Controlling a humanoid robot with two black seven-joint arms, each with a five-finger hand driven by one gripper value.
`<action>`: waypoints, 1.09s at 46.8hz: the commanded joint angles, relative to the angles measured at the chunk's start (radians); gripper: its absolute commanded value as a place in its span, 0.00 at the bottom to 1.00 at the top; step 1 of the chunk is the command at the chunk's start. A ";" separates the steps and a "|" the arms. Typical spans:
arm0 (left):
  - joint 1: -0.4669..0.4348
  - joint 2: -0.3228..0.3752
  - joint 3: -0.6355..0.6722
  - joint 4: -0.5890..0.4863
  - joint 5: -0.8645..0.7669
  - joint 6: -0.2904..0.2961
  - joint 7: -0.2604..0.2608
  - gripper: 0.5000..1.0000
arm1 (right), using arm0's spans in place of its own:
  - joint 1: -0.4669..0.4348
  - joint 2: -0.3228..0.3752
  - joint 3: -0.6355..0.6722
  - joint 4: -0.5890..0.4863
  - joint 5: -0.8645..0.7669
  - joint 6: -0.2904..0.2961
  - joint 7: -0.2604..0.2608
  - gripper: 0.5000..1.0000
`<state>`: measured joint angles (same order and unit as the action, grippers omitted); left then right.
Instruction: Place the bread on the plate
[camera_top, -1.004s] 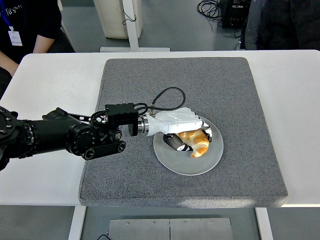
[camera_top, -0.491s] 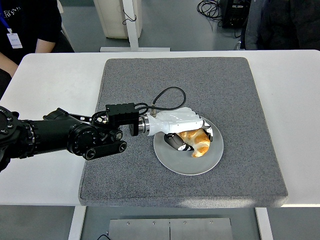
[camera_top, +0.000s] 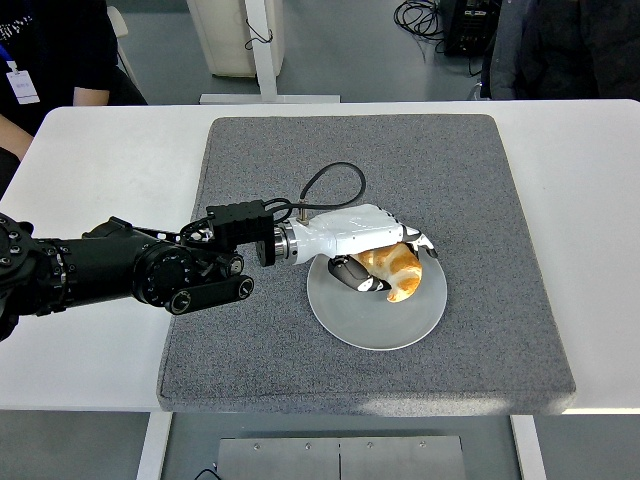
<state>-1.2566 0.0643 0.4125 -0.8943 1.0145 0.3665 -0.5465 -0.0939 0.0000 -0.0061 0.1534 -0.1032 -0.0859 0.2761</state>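
Head view: left hand (camera_top: 375, 250) opening around bread (camera_top: 392, 270), fingers spreading over it, above silver plate (camera_top: 375, 318) at plate's 12 o'clock. Plate sits on grey mat (camera_top: 300, 160) on white worktop (camera_top: 110, 160). Person's dark sleeve (camera_top: 50, 50) at 10 o'clock.

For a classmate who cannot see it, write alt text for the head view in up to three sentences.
A robot's left hand, white on a black arm reaching in from the left, is letting go of a golden croissant over a round grey plate. The plate sits on a grey mat covering most of a white table. The right arm is not visible.
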 joint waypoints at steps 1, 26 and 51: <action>0.000 0.000 0.000 -0.001 0.000 0.000 0.000 0.51 | 0.000 0.000 0.000 0.000 -0.001 0.000 0.000 1.00; 0.002 0.000 -0.014 -0.003 -0.054 0.000 -0.001 0.90 | 0.000 0.000 0.000 0.000 0.000 0.000 0.000 1.00; -0.063 0.043 -0.119 -0.014 -0.276 -0.130 0.005 0.95 | 0.000 0.000 0.000 0.005 -0.001 0.000 0.000 1.00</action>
<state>-1.2995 0.0908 0.3202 -0.9069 0.7748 0.2797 -0.5440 -0.0936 0.0000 -0.0064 0.1564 -0.1032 -0.0859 0.2761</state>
